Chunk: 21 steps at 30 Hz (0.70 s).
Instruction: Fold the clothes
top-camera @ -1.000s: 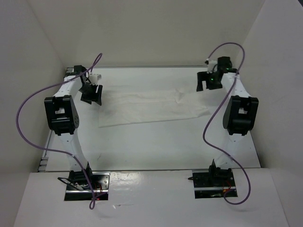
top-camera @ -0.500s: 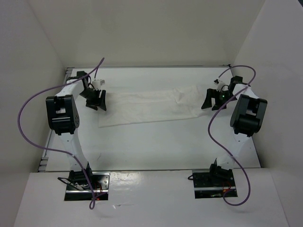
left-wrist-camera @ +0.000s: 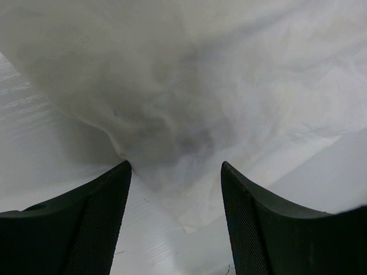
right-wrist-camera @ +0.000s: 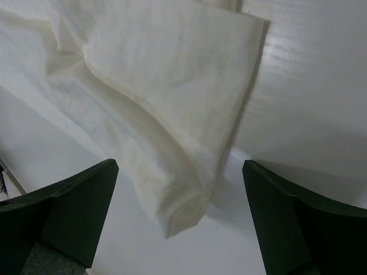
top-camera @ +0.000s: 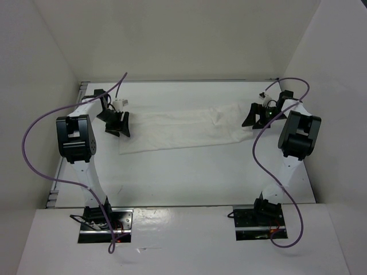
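Cloth spans the far half of the white desk (top-camera: 189, 177): a white garment (top-camera: 183, 129), thin and wrinkled, is stretched into a long band from one arm to the other. Its print or label is too small to make out in any view.

The left fingers (top-camera: 117, 124) hang over the band's left end, the right fingers (top-camera: 258, 117) over its right end, where a small green light shows on the wrist. In the left wrist view the left fingers (left-wrist-camera: 86, 229) stand apart, released, with a drooping corner of the garment (left-wrist-camera: 200, 86) lying on the desk in the gap and touching neither pad. In the right wrist view the right fingers (right-wrist-camera: 63, 212) are spread wide, also released, and a folded, rounded corner of the garment (right-wrist-camera: 143, 86) points into the space between them, clear of both.

The band's near edge runs slightly askew, lower on the left than on the right. Between it and the arm bases lies a broad stretch of bare desk. Behind the garment only a narrow strip of desk is left before the back wall (top-camera: 183, 40). Side walls stand close beside both arms, and purple cables (top-camera: 26, 137) loop outward from each.
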Tool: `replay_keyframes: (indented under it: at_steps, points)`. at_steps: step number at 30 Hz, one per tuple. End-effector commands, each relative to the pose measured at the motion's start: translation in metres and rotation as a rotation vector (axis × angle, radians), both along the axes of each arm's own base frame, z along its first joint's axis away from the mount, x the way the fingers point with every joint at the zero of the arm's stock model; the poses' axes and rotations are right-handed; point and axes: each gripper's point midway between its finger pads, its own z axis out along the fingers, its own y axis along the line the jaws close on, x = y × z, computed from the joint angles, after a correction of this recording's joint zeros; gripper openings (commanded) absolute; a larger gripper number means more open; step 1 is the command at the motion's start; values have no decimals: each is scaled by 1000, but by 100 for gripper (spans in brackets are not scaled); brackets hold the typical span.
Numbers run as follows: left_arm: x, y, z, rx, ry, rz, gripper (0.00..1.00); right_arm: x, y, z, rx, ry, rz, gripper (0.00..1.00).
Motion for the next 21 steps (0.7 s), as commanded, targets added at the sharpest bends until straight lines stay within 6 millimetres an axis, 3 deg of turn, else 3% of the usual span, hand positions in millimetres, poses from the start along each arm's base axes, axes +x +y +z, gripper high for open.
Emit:
replay_keyframes:
  at_steps: [1,3,8,15,21]
  points:
    - [1,-2,1,-17,-19,-28,71,6,-9,-40,-40,50,-2,99]
    - [0,1,0,2,-16,-25,71,7,-8,-48,-24,67,0,99]
    - [1,3,3,13,-24,-23,71,12,17,-59,-34,80,47,96]
    - [-2,4,-2,19,-3,-22,70,25,37,-56,-45,72,85,95]
    - [-2,4,-2,19,-3,-22,70,34,34,-58,-84,80,53,92]
